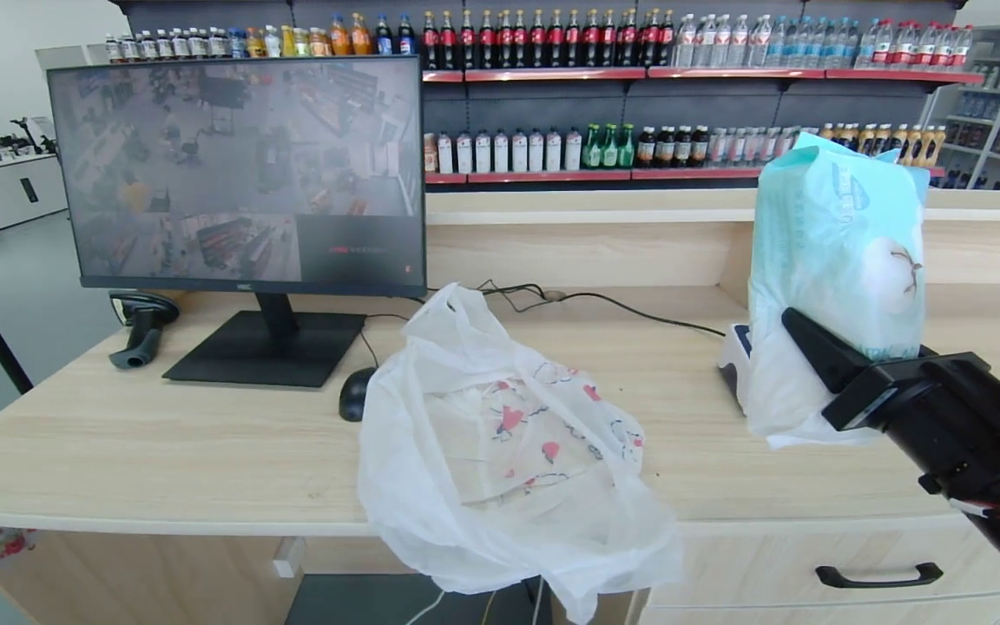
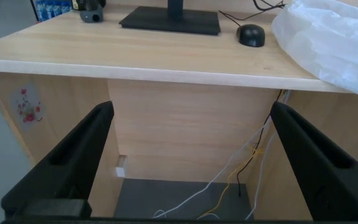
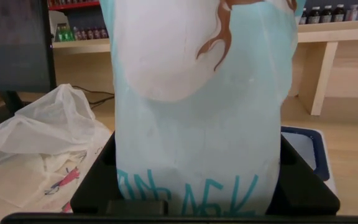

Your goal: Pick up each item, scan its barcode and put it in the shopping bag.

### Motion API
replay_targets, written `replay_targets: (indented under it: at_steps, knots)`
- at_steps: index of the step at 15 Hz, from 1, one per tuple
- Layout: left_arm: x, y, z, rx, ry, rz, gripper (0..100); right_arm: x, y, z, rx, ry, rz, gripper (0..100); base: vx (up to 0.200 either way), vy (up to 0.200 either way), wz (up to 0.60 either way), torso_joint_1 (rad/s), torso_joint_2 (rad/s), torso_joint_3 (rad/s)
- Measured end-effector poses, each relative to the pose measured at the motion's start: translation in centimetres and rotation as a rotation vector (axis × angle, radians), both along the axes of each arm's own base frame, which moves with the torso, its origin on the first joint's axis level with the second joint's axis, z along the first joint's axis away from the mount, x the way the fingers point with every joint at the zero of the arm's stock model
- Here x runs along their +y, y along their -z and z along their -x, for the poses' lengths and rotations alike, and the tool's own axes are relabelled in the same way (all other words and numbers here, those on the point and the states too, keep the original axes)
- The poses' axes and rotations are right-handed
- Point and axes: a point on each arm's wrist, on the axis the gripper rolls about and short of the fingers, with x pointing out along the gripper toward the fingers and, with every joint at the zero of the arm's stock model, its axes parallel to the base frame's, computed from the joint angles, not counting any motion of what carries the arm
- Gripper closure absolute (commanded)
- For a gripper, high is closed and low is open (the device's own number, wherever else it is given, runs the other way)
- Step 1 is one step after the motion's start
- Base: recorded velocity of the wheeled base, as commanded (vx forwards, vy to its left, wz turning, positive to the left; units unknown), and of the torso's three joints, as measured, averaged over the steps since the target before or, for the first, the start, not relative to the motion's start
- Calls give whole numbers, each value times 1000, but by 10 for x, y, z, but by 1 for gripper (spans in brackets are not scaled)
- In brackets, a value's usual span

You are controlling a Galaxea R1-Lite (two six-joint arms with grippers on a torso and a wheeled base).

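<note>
Grasping an upright teal pack (image 1: 838,243), its lettering cropped, the right gripper (image 3: 196,152) hovers near the shopping bag (image 1: 500,434). Left gripper (image 2: 191,115) gapes.

There is one shopping bag (image 1: 500,434), one turquoise pack (image 1: 838,252), one monitor (image 1: 240,174), one mouse (image 1: 354,395) and one handheld scanner (image 1: 140,334).

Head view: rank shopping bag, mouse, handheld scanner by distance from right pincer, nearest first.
1. Shopping bag, mid-counter, left of the right pincer gripping the tissue pack.
2. Mouse, at the bag's left edge.
3. Handheld scanner, far left, past the monitor stand.
</note>
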Motion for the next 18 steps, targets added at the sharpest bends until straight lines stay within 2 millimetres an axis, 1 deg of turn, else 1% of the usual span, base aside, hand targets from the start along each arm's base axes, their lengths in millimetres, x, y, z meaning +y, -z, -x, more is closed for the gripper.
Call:
replay_targets:
  at_steps: [3, 8, 11, 16, 18]
  knots:
    - [0, 0, 0, 0, 1, 0, 0, 1, 0, 0, 2, -3, 1, 100, 0, 0, 0, 0, 0, 0]
    - [0, 0, 0, -1, 1, 0, 0, 3, 1, 1, 0, -12, 7, 100, 0, 0, 600, 2, 5, 3]
    - [0, 0, 0, 0, 1, -1, 0, 10, 3, 5, 13, -53, 12, 100, 0, 0, 600, 6, 2, 2]
    - [0, 0, 0, 0, 1, -1, 0, 16, 21, 14, 82, -183, 70, 100, 0, 0, 0, 0, 0, 0]
    - [0, 0, 0, 0, 1, 0, 0, 23, 17, 4, 63, -200, 63, 100, 0, 0, 0, 0, 0, 0]
